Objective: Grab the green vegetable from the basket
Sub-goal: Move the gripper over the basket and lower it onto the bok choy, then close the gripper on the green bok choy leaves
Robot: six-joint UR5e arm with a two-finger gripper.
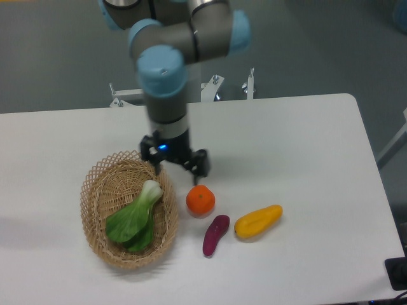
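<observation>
The green vegetable (pixel 133 218), a bok choy with dark green leaves and a pale stalk, lies inside the tan wicker basket (pixel 95 184) at the table's left front. My gripper (pixel 180 171) hangs above the basket's right rim, just up and right of the stalk end. Its two fingers are spread apart and hold nothing.
An orange fruit (pixel 200 200) sits just right of the basket, directly below the gripper's right finger. A purple eggplant (pixel 215 234) and a yellow squash (pixel 257 221) lie further right. The arm's base (pixel 172 82) stands at the table's back edge.
</observation>
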